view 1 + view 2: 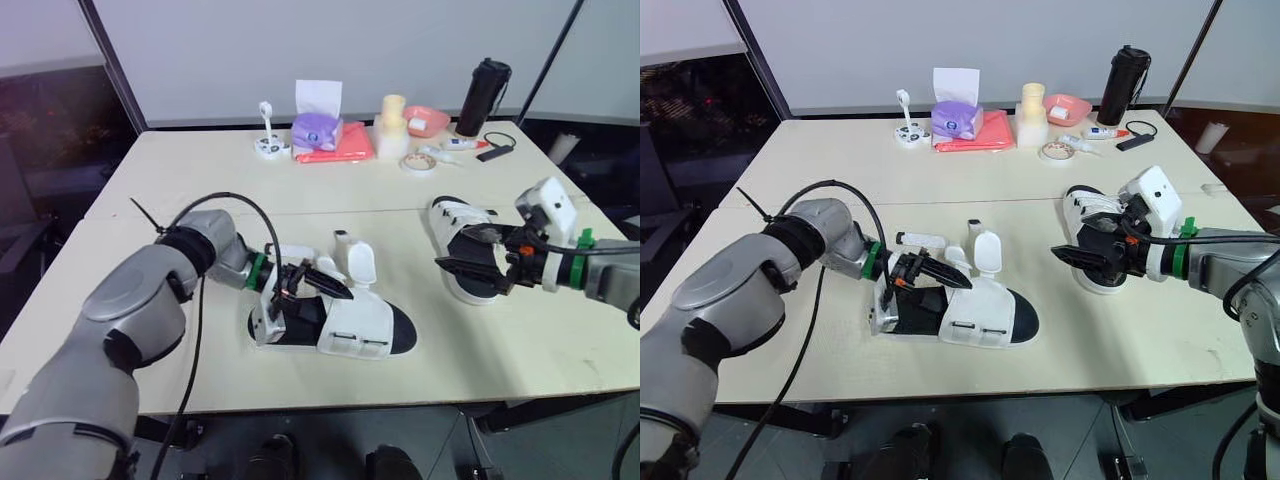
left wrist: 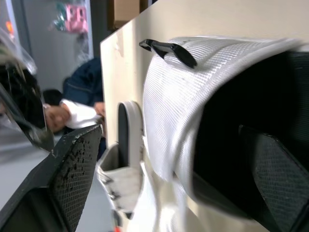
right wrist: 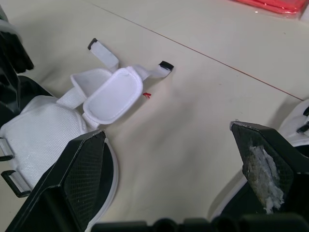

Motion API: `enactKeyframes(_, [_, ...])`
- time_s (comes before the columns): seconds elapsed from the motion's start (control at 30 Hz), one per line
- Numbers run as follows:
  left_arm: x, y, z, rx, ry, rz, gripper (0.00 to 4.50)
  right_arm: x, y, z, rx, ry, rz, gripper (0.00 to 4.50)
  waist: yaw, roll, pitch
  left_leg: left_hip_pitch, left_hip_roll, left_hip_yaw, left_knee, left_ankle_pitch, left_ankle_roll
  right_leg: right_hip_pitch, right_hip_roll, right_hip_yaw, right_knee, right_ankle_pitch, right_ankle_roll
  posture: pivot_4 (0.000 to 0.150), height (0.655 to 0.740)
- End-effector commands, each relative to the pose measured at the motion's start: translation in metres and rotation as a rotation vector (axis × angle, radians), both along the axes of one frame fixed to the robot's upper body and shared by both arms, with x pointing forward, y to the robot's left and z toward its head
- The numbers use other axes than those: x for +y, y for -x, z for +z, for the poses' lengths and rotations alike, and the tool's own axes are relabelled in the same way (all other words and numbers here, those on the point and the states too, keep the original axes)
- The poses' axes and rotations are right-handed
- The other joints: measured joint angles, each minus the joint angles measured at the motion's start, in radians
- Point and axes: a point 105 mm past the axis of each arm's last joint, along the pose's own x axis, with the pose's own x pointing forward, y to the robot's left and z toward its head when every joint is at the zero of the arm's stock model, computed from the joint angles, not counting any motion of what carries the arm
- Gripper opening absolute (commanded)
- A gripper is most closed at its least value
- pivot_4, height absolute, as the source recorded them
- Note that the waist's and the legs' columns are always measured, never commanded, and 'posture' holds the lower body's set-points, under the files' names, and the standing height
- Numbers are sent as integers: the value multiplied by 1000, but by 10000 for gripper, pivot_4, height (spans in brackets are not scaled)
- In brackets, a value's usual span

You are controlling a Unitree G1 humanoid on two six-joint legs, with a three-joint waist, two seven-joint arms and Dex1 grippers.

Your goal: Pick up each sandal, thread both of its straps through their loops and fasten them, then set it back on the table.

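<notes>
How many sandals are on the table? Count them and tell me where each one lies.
2. One sandal lies near the front edge of the table, at the left gripper. The other sandal lies farther right, at the right gripper. None seems hidden.

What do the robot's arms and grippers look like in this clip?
The left arm and right arm have silver-grey rounded shells, green wrist rings and loose black cables. A white boxy module sits on the right wrist. The left gripper and right gripper have black wedge fingers with textured pads.

Right sandal (image 1: 447, 213) half hidden behind right pincer (image 1: 455, 250), blurred person (image 2: 79, 89) in background
</notes>
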Motion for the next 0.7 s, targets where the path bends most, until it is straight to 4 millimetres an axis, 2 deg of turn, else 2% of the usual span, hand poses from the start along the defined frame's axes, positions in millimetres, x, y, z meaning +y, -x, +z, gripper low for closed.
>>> enactKeyframes(0.03, [11, -7, 22, 31, 51, 81, 44309, 4, 2, 9, -52, 9, 20, 45000, 1, 0, 0, 0, 0, 0, 0, 0, 0, 0, 0, 0, 0, 0, 0, 1500, 7400])
enactKeyframes(0.2, [31, -22, 29, 114, 97, 283, 44309, 6, 2, 8, -53, 7, 24, 45000, 3, 0, 0, 0, 0, 0, 0, 0, 0, 0, 0, 0, 0, 0, 0, 1500, 7400])
enactKeyframes(0.27, [45, -41, 27, 205, 126, 515, 44309, 7, 2, 6, -50, 8, 28, 45000, 4, 0, 0, 0, 0, 0, 1, 0, 0, 1, 0, 0, 0, 0, 0, 1500, 7400])
enactKeyframes(0.33, [50, -50, 20, 410, 138, 703, 44309, 8, 2, 5, -46, 3, 33, 45000, 2, -1, 0, 0, -1, 1, 1, 0, 0, 1, 0, 0, 0, 0, 0, 1500, 7400])
enactKeyframes(0.4, [53, -60, 17, 739, 108, 834, 44309, 10, 3, 3, -35, 0, 39, 45000, -1, -1, 0, 0, 0, 2, 1, -1, 1, 1, 0, -1, -1, 0, 0, 1500, 7400])
enactKeyframes(0.5, [53, -56, 28, 1181, 112, 778, 44309, 12, 6, -4, -18, 16, 51, 45000, -4, -1, 0, -2, 0, 1, 1, -1, 1, 0, 0, -2, -1, 0, 0, 1500, 7400])
enactKeyframes(0.63, [53, -54, 43, 1456, 155, 689, 44309, 19, 15, -20, 21, 78, 104, 45000, -13, -2, 1, -2, 0, -1, 1, 0, 1, 0, 0, -3, 1, 0, 1, 1500, 7400])
enactKeyframes(0.7, [53, -57, 52, 1530, 203, 666, 44309, 23, 20, -29, 27, 108, 138, 45000, -22, -2, 1, -1, 0, -1, 1, 0, 1, 0, 0, -3, 2, 0, 1, 1500, 7400])
